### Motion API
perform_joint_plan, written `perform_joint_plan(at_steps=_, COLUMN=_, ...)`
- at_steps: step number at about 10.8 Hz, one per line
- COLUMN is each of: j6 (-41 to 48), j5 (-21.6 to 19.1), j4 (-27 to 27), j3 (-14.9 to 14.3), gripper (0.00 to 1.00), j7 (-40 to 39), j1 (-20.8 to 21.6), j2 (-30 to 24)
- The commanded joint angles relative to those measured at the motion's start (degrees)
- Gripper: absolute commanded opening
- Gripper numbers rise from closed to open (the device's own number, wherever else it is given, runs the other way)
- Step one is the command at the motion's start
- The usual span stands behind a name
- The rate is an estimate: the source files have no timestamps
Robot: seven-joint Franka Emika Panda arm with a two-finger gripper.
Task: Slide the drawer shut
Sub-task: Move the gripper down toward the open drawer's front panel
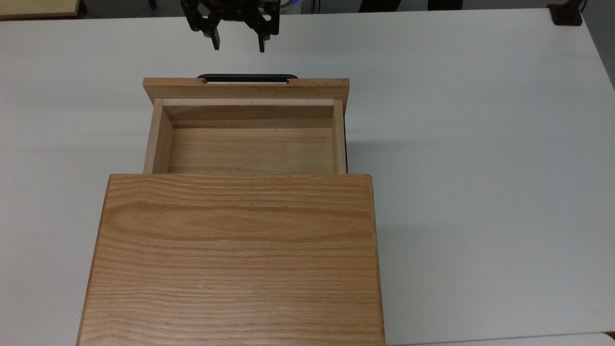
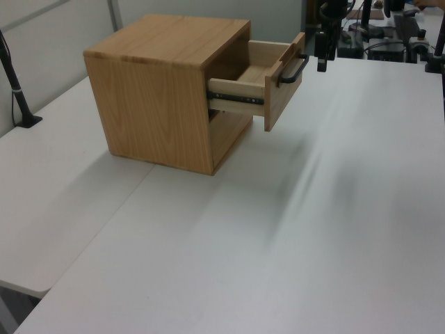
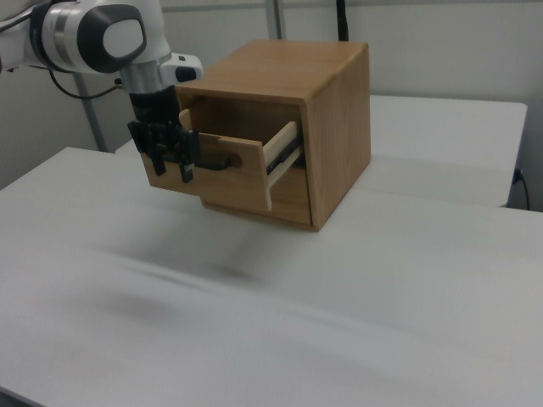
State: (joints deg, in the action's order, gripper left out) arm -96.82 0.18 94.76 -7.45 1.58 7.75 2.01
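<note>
The drawer (image 1: 250, 127) (light oak, paler inner walls, seemingly empty) stands pulled out toward twelve o'clock in the top view, its black bar handle (image 1: 247, 77) on the front panel.

drawer (image 1: 250, 149): pale matt wood | handle (image 1: 247, 77): black, smooth | table (image 1: 480, 144): white, matt

The cabinet (image 1: 235, 259) is showing warm honey oak, its broad top carrying long wavy grain bands — darker amber lines running across. The drawer (image 1: 250, 149) is showing lighter oak with paler, almost cream inner walls, and its bar handle (image 1: 247, 77) is showing plain black. The pincer (image 1: 238, 45) is showing matte black, while the arm (image 3: 102, 38) is wearing glossy white with a dark grey joint cap. The worktop (image 1: 480, 144) is looking flat white — unpatterned.
</note>
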Motion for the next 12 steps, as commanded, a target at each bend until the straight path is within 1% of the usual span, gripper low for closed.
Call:
perform_joint_plan(at_steps=1, j6=-0.4, j5=-0.6, j4=-0.5, j3=0.0, gripper=0.0, j7=-2.1, j1=0.2, j2=0.8)
perform_joint_plan(at_steps=5, j6=-1.2, j5=-1.0, j4=-0.7, j3=0.1, gripper=0.0, j7=-2.0, j1=0.3, j2=2.2)
perform_joint_plan(at_steps=11, j6=-7.1, j5=-1.5, j4=-1.1, j3=0.3, gripper=0.0, j7=-1.2, j1=0.5, j2=5.5)
perform_joint_plan(at_steps=12, j6=-7.3, j5=-2.2, j4=-2.6, j3=0.3, gripper=0.0, j7=-1.2, j1=0.5, j2=6.6)
